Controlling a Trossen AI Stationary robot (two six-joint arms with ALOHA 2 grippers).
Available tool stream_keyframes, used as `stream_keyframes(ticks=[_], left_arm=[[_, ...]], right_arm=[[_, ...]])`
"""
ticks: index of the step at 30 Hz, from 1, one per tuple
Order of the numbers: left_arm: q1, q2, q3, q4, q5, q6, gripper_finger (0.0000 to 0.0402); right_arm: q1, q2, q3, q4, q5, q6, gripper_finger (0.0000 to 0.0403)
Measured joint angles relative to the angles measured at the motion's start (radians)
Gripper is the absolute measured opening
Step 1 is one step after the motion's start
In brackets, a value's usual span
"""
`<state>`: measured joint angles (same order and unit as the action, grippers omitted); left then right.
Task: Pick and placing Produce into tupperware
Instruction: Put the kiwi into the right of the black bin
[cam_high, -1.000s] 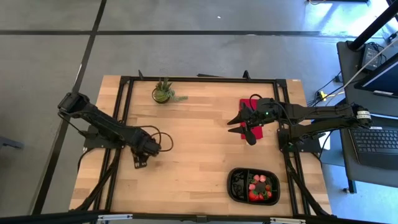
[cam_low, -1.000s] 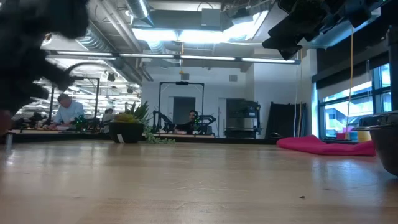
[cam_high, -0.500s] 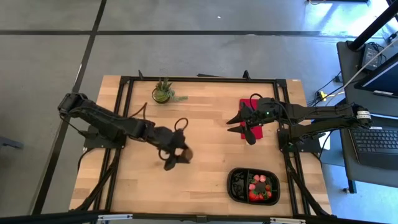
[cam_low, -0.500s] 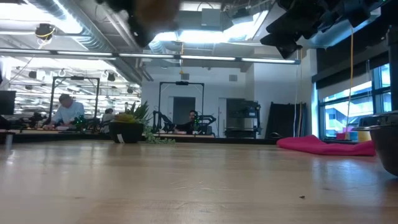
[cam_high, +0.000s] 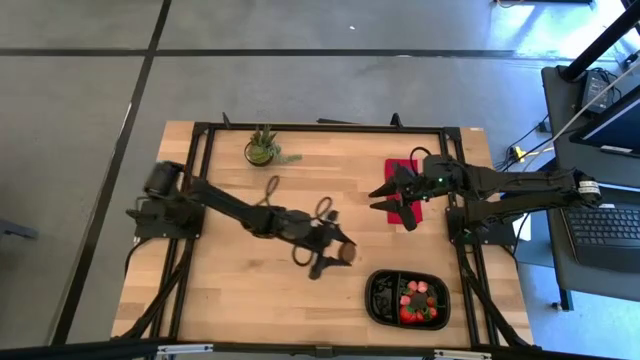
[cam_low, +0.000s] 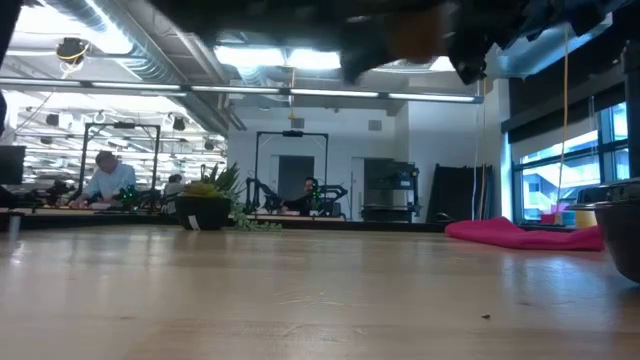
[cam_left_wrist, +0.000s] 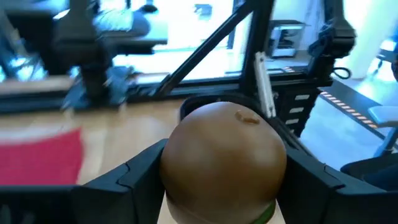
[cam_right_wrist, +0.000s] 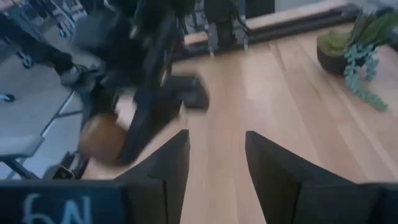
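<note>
A brown kiwi-like piece of produce (cam_left_wrist: 224, 155) is lifted above the table's middle, with my left gripper (cam_high: 340, 258) shut on it. It sits just left of the tupperware (cam_high: 405, 297), a black two-compartment tray near the front right that holds several red fruit pieces. In the low view the kiwi (cam_low: 415, 35) shows only as a blur high up. My right gripper (cam_high: 397, 203) hovers open with nothing in it over the near edge of the red cloth (cam_high: 400, 172). My left gripper pinches the kiwi between its two fingers, one on each opposite side (cam_left_wrist: 171, 168). The fingers come at it nearly level from the table's left. The kiwi is lifted clear of the table, its rounded end sticking out past the fingertips.
A small potted plant (cam_high: 263, 150) stands at the far edge, left of centre. The red cloth (cam_low: 520, 233) lies flat at the far right. Bare wood (cam_high: 240, 290) lies near and left of the left arm. A laptop desk (cam_high: 600, 215) stands beyond the right edge.
My left gripper has swept from the table's left toward its right and the tupperware, rising well up. It has tipped from pointing down to nearly level, carrying the kiwi clear of the table.
</note>
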<state>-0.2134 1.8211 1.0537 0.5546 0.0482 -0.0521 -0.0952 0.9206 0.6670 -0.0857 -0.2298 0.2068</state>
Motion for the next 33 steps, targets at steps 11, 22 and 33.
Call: stream_keyframes(ticks=[11,22,33], left_arm=[[-0.005,0.356,0.482,-0.011,0.159,0.140,0.0239],[-0.011,0.618,0.804,-0.010,0.204,0.123,0.0238],[-0.016,0.814,1.024,-0.054,0.203,0.080,0.0239]], right_arm=[[0.000,-0.066,0.000,-0.015,0.003,0.024,0.0159],[0.000,-0.066,0.000,-0.018,0.080,0.001,0.0159],[0.000,-0.066,0.000,-0.017,0.082,0.016,0.0158]])
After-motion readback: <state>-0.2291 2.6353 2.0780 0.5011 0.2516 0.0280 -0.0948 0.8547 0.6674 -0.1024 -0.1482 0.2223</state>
